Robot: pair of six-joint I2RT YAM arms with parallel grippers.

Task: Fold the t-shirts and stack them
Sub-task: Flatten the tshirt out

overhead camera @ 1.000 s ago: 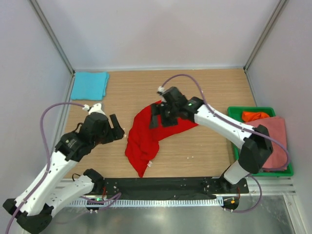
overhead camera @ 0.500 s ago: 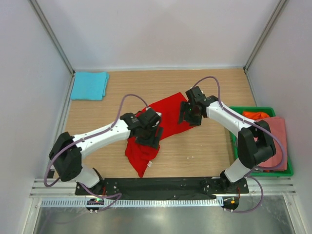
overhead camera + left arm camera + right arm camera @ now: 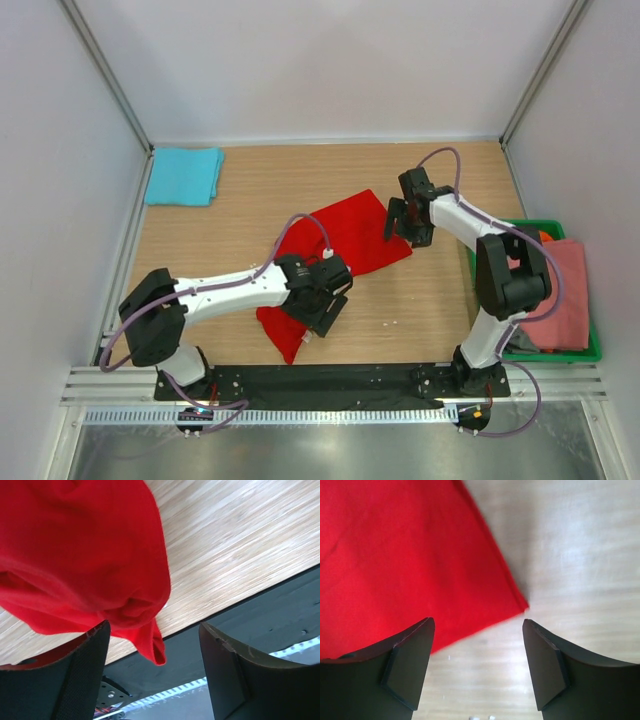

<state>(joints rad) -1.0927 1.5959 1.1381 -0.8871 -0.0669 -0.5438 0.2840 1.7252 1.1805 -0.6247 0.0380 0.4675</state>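
Note:
A bright red t-shirt (image 3: 350, 235) lies on the wooden table, flat at its far right part and bunched toward the near end (image 3: 290, 325). My left gripper (image 3: 325, 298) hovers open over the bunched near part. In the left wrist view the red cloth (image 3: 85, 555) fills the upper left, and its drooping tip shows between the fingers of the left gripper (image 3: 154, 630). My right gripper (image 3: 405, 220) is open at the shirt's right corner. In the right wrist view that corner (image 3: 517, 602) lies just beyond the right gripper (image 3: 477, 625). A folded turquoise t-shirt (image 3: 183, 175) rests far left.
A green crate (image 3: 500, 228) at the right edge holds a salmon pink t-shirt (image 3: 565, 290) and a bit of orange cloth (image 3: 545, 237). A black strip (image 3: 330, 380) runs along the near table edge, just below the red shirt's tip. Grey walls enclose the table on three sides.
My left arm has swung from the left side across to the red shirt's near end. My right gripper has moved right to the shirt's corner, and the far part of the shirt now lies flatter.

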